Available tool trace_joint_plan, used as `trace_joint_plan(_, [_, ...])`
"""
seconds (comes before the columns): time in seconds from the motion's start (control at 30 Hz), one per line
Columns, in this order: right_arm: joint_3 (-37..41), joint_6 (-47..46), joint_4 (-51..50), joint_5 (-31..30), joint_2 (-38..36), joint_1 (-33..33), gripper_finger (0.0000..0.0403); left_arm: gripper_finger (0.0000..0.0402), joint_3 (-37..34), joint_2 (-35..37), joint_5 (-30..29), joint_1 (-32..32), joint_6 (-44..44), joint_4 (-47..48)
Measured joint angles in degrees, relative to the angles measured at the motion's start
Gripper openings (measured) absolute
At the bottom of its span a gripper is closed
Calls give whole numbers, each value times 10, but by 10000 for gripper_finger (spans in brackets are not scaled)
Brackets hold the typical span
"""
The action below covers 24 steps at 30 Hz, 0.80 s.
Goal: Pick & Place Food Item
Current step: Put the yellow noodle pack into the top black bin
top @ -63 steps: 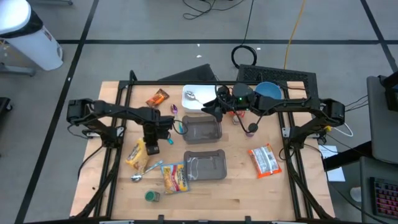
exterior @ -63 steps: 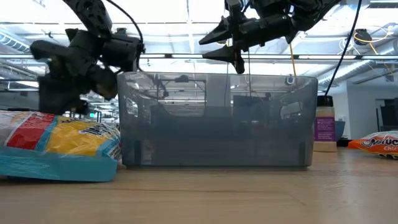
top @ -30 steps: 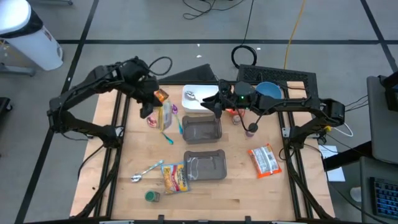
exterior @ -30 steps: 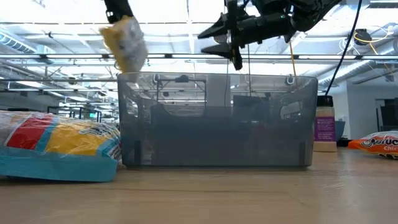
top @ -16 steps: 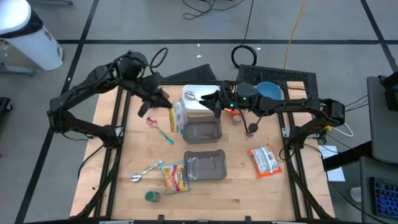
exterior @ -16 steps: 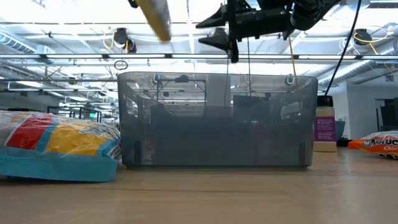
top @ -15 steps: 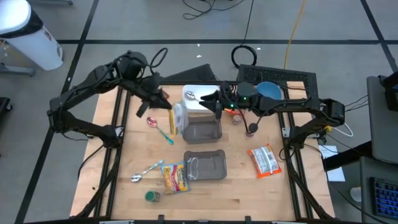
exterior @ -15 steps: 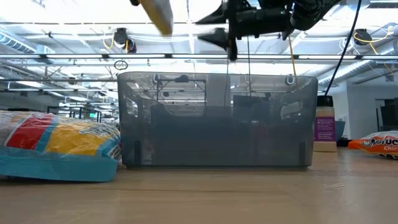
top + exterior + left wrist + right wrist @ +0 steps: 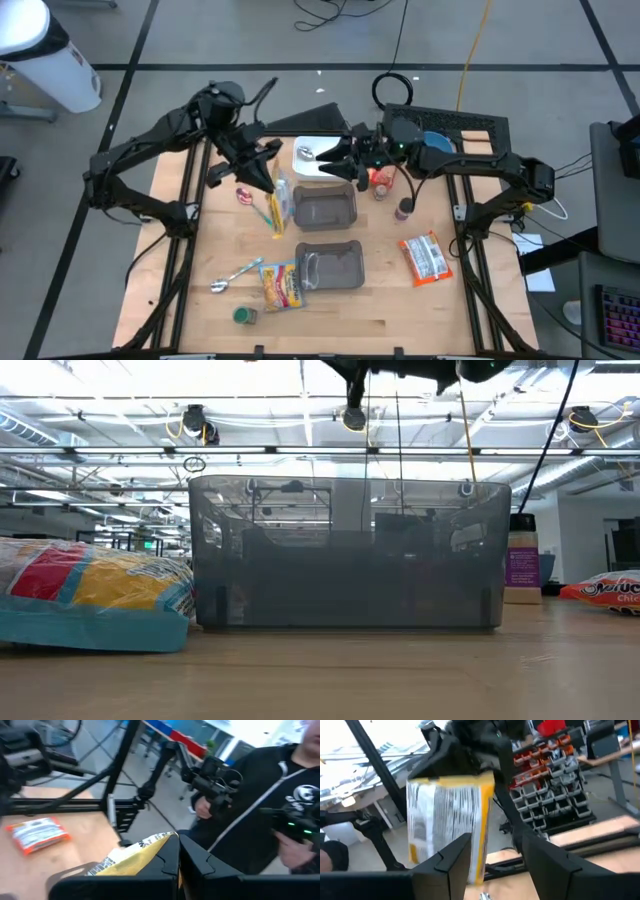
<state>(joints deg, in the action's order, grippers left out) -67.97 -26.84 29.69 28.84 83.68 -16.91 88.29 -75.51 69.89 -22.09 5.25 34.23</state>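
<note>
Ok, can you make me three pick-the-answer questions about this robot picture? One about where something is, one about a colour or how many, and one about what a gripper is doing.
1. Where is the yellow snack bag?
A. In the left gripper, beside the upper grey bin
B. Flat on the white plate
C. Under the table

2. How many grey bins sit on the table?
A. One
B. Two
C. Four

3. What is the right gripper doing?
A. Squeezing a spoon
B. Lying flat on the wood
C. Open, empty, pointing at the bag

Answers:
1. A, the high view shows the bag hanging from the left gripper next to the upper bin.
2. B, the upper bin and the lower grey bin.
3. C, the right wrist view shows its fingers apart with the bag beyond them.
</note>
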Motion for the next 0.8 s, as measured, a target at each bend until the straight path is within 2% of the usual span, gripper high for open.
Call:
trace_joint_plan(0.23, [-28, 22, -31, 15, 0, 0, 171, 2, 0, -23, 47, 11, 53, -58])
trace_joint_plan(0.37, [-28, 25, -40, 14, 0, 3, 171, 3, 0, -34, 54, 17, 84, -83])
trace_joint_plan(0.67, [-28, 35, -21, 13, 24, 24, 171, 2, 0, -72, 111, 43, 165, -178])
trace_joint_plan(0.8, [-28, 26, -3, 13, 41, 29, 171, 3, 0, -84, 116, 51, 206, -210])
